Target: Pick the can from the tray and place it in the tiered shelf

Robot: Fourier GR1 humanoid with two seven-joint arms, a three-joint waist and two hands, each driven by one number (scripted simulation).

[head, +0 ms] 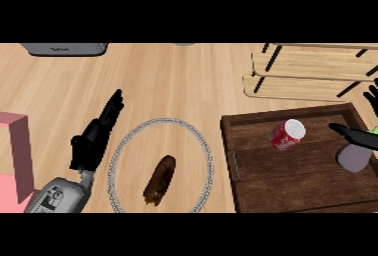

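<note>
- The right hand (363, 136) shows at the view's right edge, over the right side of the tray (295, 185). Its fingers (372, 97) are spread apart and straight, the thumb (341, 130) reaching left, and they hold nothing.
- The can (289, 134) is just to the left of that thumb, near but apart from it. It stands upright on the tray's dark wooden floor in the upper half, white top up.
- The right hand is by far the nearer; the coming move is, in my judgement, a short reach leftward to close around the can's side.
- The tiered shelf (310, 75) stands just beyond the tray's far edge, above the can.
- The left hand (92, 142) rests open over the bench (170, 80), well apart from the tray, beside a metal-rimmed plate (118, 150) carrying a brown pastry (160, 180).
</note>
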